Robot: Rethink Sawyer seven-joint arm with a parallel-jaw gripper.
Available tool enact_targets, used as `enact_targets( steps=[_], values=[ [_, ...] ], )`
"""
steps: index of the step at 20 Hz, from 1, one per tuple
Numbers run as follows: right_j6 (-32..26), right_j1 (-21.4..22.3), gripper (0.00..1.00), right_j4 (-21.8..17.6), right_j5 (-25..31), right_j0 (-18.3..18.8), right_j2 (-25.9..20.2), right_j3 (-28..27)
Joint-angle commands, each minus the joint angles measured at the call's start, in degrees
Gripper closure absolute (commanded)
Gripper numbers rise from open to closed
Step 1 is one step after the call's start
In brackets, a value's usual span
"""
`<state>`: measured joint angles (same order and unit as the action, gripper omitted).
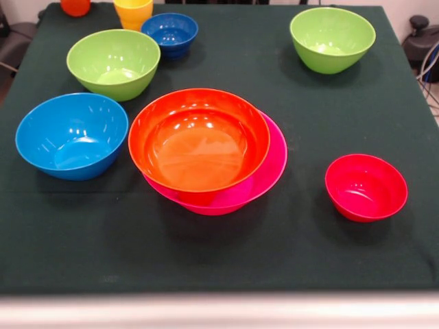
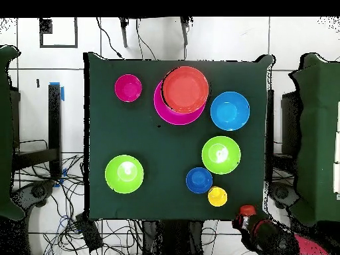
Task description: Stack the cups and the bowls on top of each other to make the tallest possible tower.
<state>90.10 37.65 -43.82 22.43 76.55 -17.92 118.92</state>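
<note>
Seven bowls and two cups sit on a dark green counter (image 1: 288, 260). Largest is the pink bowl (image 1: 264, 181), near the counter's middle in the front view. An orange bowl (image 1: 199, 140) rests inside it, shifted off-centre, making a two-piece tower. Just beside them stands a light blue bowl (image 1: 72, 136). One lime green bowl (image 1: 113, 63) sits behind the blue one; a second lime green bowl (image 1: 333, 39) stands well apart at the far corner. A small red bowl (image 1: 365, 187) sits alone. A small dark blue bowl (image 1: 169, 33) sits next to a yellow cup (image 1: 133, 12), with an orange cup (image 1: 75, 7) at the counter's edge. In the overhead view the robot arm (image 2: 265, 236) lies off the counter's corner; whether its fingers are open or closed cannot be told.
</note>
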Motion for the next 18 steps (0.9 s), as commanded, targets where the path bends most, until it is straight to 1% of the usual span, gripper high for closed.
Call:
enact_targets(
  steps=[1,6,11,14,18],
  values=[
    [6.3,2.6,0.00,3.0,-0.8,-7.1,-2.2,2.9],
    [8.9,3.9,0.00,4.5,-3.0,-10.7,-1.5,4.4],
    [9.7,4.8,0.00,6.0,-4.1,-13.5,-0.6,5.2],
    [9.0,4.7,0.00,7.0,-3.2,-14.3,-0.8,4.6],
    [7.1,4.4,0.00,8.6,-0.4,-15.3,-1.6,2.7]
  ],
)
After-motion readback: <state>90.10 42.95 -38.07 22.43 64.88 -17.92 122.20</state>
